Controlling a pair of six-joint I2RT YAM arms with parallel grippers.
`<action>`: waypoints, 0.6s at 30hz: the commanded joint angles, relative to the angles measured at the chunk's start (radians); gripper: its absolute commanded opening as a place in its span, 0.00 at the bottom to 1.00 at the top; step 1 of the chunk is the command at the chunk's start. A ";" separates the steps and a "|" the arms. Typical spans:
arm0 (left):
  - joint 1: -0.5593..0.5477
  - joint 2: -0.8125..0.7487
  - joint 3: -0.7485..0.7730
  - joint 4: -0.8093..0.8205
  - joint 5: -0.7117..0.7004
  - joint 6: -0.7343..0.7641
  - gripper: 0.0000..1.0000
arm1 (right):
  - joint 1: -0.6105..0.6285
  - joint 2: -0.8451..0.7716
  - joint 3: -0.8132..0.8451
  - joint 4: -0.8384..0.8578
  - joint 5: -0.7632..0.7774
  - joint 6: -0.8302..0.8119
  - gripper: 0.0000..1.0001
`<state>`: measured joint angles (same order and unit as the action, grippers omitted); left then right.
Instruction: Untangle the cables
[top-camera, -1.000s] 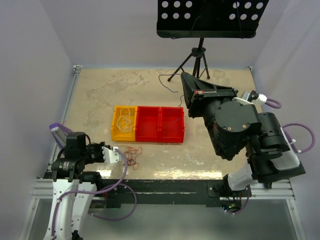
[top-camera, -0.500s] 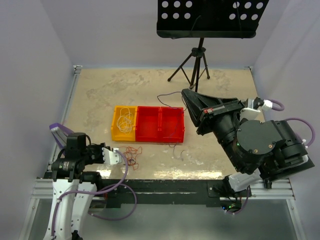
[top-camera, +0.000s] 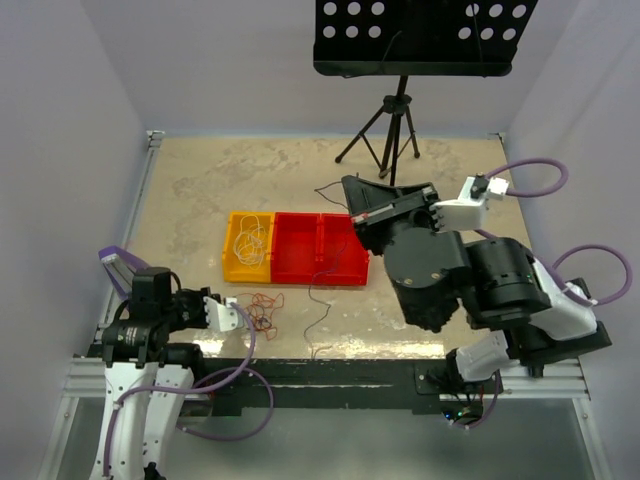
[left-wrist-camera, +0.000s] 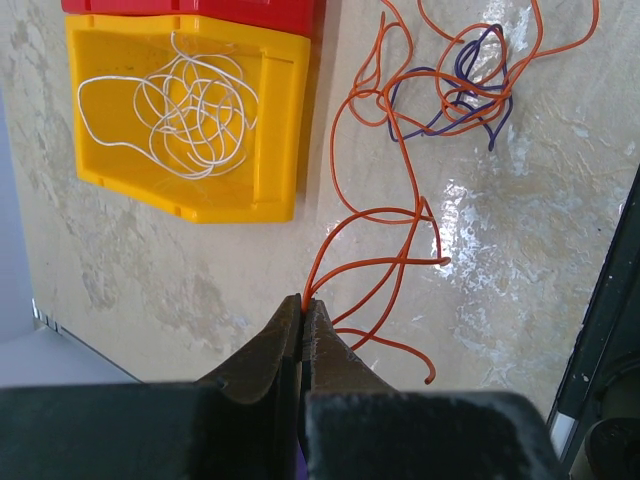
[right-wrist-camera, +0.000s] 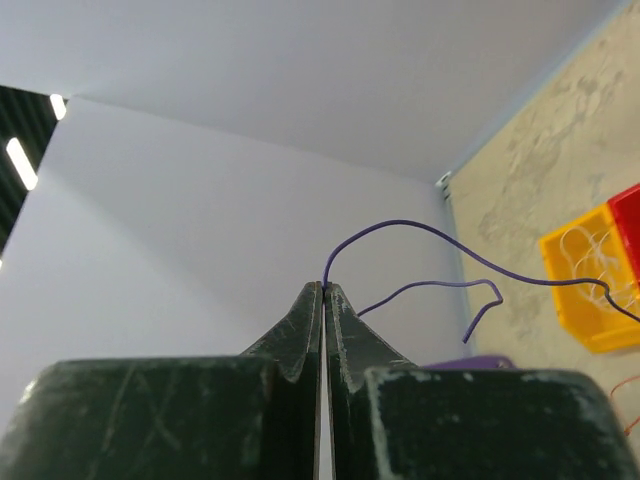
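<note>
My left gripper (left-wrist-camera: 302, 300) is shut on the end of an orange cable (left-wrist-camera: 400, 250) that loops across the table. A thin purple cable (left-wrist-camera: 470, 90) is tangled into its far loops. From above, that orange bundle (top-camera: 265, 310) lies just right of the left gripper (top-camera: 234, 303). My right gripper (right-wrist-camera: 323, 287) is shut on a purple cable (right-wrist-camera: 420, 228) and raised above the table. In the top view the right gripper (top-camera: 347, 188) hovers near the red bins, and a dark cable (top-camera: 312, 300) trails from it toward the front edge. A white cable (left-wrist-camera: 190, 110) lies coiled in the yellow bin (left-wrist-camera: 280, 130).
Two red bins (top-camera: 320, 250) sit beside the yellow bin (top-camera: 232, 268) at mid-table. A black tripod stand (top-camera: 392, 130) with a perforated plate stands at the back. The bulky right arm (top-camera: 470, 280) hangs over the table's right half. White walls enclose three sides.
The right arm has swung left and turned, carrying the purple cable; its loose length now hangs down toward the front edge. The left gripper has stayed put on the orange cable.
</note>
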<state>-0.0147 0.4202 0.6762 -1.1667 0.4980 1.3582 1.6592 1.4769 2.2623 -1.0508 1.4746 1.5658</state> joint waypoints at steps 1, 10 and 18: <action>-0.005 -0.018 -0.015 0.024 0.033 0.022 0.00 | -0.077 0.075 0.028 0.009 0.325 -0.069 0.00; -0.004 -0.020 -0.030 0.053 0.020 0.016 0.00 | -0.243 0.290 0.214 0.003 0.323 -0.087 0.00; -0.004 -0.023 -0.047 0.059 0.010 0.007 0.00 | -0.357 0.252 0.120 0.000 0.322 -0.009 0.00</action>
<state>-0.0147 0.4049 0.6403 -1.1374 0.4934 1.3567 1.3315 1.7927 2.4153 -1.0466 1.4677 1.5124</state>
